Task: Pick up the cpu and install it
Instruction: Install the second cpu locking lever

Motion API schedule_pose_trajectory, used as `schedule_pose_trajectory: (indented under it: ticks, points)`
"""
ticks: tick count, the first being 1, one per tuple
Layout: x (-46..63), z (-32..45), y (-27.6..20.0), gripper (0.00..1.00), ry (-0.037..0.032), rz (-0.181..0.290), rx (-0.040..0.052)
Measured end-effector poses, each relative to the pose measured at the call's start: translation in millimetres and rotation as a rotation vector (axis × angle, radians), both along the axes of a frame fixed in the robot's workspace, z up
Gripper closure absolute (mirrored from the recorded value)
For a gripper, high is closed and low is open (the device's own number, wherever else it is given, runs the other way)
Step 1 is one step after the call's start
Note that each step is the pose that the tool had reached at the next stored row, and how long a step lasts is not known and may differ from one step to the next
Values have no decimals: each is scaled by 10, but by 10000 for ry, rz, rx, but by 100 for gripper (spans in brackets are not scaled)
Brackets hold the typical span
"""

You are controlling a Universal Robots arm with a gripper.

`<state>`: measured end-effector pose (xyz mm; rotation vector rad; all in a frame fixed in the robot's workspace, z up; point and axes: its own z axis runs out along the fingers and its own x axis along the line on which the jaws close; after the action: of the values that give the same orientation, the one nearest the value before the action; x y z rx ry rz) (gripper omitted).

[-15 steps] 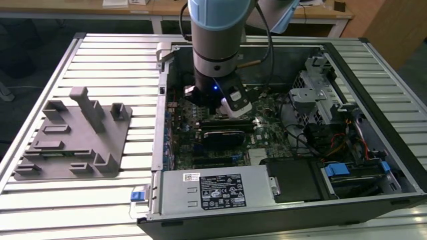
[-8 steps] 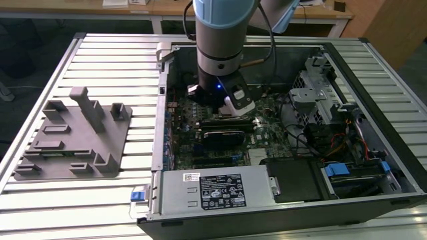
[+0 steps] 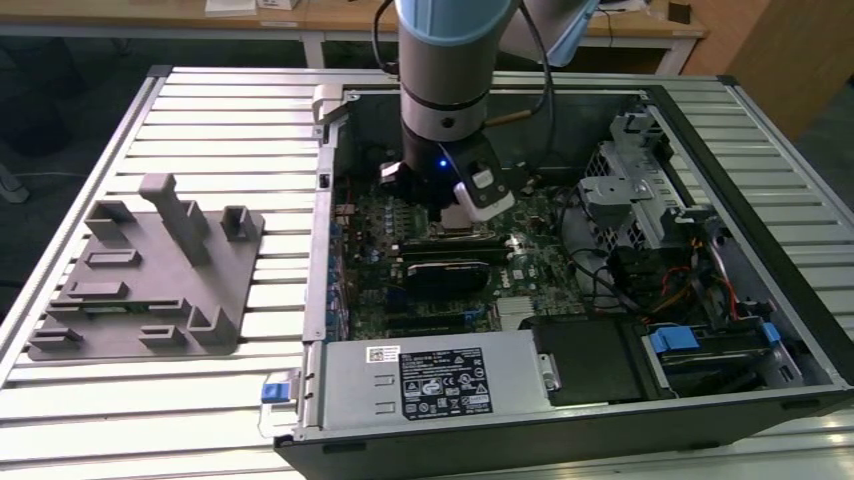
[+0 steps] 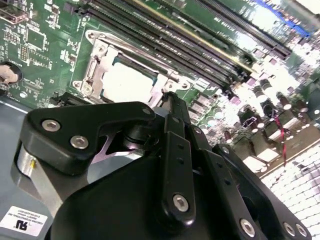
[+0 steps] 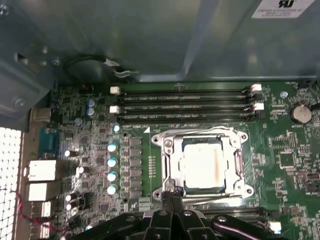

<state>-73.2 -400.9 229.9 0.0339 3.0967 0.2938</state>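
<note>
Silver cpu [image 5: 202, 162] lies flat in the socket [image 5: 162, 165] on the green motherboard [image 5: 280, 145], metal frame around it on all sides; in the second wrist view the same cpu [image 4: 124, 82] shows as a bright square inside the frame. Nothing touches it. Gripper [image 5: 172, 196] hangs just above the socket's near edge, black fingers [image 5: 169, 200] pressed together at the tips, holding nothing (linkage arms fill much of the second wrist view, gripper [image 4: 171, 100] tip there just beside the socket corner). Memory slots [image 5: 185, 104] run parallel along one side of the socket, a row of capacitors [image 5: 112, 167] on another side. Exterior view: arm [image 3: 447, 70] reaches straight down into the open computer case [image 3: 747, 130], gripper [image 3: 461, 205] low over the board's middle. Case sits on a slatted metal table [image 3: 214, 110], toward its edge on the exterior view's right. Grey fixture tray [image 3: 147, 290] stands on the table toward the edge on the exterior view's left, well apart from the gripper. Power supply [image 3: 427, 380] sits along the case's near edge.
</note>
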Motion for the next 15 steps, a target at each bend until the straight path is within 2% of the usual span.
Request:
schedule_pose_trajectory:
  ticks: [5, 6, 8, 10, 15]
  points:
    - [52, 0, 69, 89, -1, -4, -198]
    - [69, 0, 98, 89, 0, -2, -314]
    - [89, -1, 136, 89, -1, -1, -471]
    - [105, 0, 160, 89, 0, -1, -512]
    - [171, -2, 207, 89, -1, -2, -529]
